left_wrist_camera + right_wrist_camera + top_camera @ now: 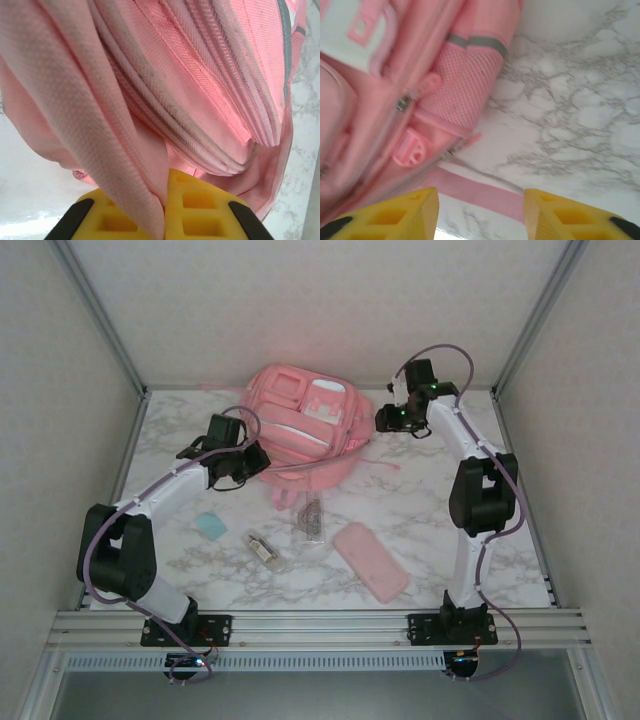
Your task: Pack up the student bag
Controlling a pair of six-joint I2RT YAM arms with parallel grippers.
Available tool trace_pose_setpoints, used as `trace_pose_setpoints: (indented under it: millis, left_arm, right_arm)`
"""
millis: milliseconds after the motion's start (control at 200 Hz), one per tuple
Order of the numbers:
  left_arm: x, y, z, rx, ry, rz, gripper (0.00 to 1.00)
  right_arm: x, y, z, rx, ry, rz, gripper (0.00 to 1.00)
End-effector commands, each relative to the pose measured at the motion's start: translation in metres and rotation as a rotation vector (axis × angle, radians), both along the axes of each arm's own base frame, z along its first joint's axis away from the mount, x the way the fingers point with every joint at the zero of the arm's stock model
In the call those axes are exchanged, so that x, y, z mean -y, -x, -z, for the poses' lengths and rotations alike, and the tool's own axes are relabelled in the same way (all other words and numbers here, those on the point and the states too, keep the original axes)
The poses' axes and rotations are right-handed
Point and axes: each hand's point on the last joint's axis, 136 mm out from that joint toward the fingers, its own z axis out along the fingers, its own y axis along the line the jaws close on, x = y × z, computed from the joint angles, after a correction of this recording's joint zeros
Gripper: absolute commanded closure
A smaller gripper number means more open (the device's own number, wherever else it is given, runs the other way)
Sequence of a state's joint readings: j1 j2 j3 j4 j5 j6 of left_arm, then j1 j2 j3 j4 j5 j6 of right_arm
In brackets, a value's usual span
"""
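Student bag (305, 425) fabric is pinched tight in the left gripper (164, 207), jaws closed on a pink fold at the bag's left side. Right gripper (480, 202) hangs with jaws parted, holding nothing, just beside the mesh side pocket (465, 85), over a pink strap (485, 192). The bag sits at the far middle of the table (470, 550), with a pencil case (370, 560) lying nearer.
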State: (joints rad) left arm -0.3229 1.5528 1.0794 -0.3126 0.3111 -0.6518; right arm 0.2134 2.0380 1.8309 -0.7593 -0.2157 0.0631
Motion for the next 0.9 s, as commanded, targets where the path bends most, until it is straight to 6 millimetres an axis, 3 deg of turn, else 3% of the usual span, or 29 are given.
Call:
trace_pose_setpoints:
  millis: [0,95,295,460,506,561,646,786,896]
  left_arm:
    - [0.001,-0.007,-0.03,0.088,-0.003,0.046,1.0]
    - [-0.001,-0.006,-0.028,0.088,-0.014,0.048,1.0]
    - [-0.002,-0.004,-0.023,0.089,-0.033,0.06,1.0]
    - [-0.004,-0.003,-0.018,0.081,-0.042,0.057,1.0]
    - [-0.004,-0.003,-0.017,0.079,-0.044,0.056,1.0]
    - [-0.005,-0.004,-0.017,0.081,-0.048,0.054,1.0]
    - [-0.006,-0.007,-0.016,0.087,-0.056,0.046,1.0]
    - [-0.005,-0.027,-0.019,0.125,-0.07,0.03,1.0]
    - [0.003,-0.051,-0.024,0.163,-0.065,0.031,1.0]
  right_arm:
    - [-0.019,-0.019,0.001,0.017,-0.185,0.133,0.47]
    - [-0.027,-0.033,0.015,-0.008,-0.262,0.216,0.43]
    - [-0.043,-0.063,0.052,-0.052,-0.322,0.28,0.44]
    - [-0.044,-0.074,0.09,-0.125,-0.317,0.354,0.48]
    - [-0.045,-0.074,0.095,-0.133,-0.325,0.356,0.55]
    - [-0.047,-0.073,0.095,-0.133,-0.349,0.353,0.77]
    - [-0.046,-0.063,0.093,-0.126,-0.358,0.354,1.0]
    - [-0.023,-0.028,0.083,-0.088,-0.296,0.378,1.0]
    - [0.0,0.019,0.088,-0.101,-0.244,0.409,1.0]
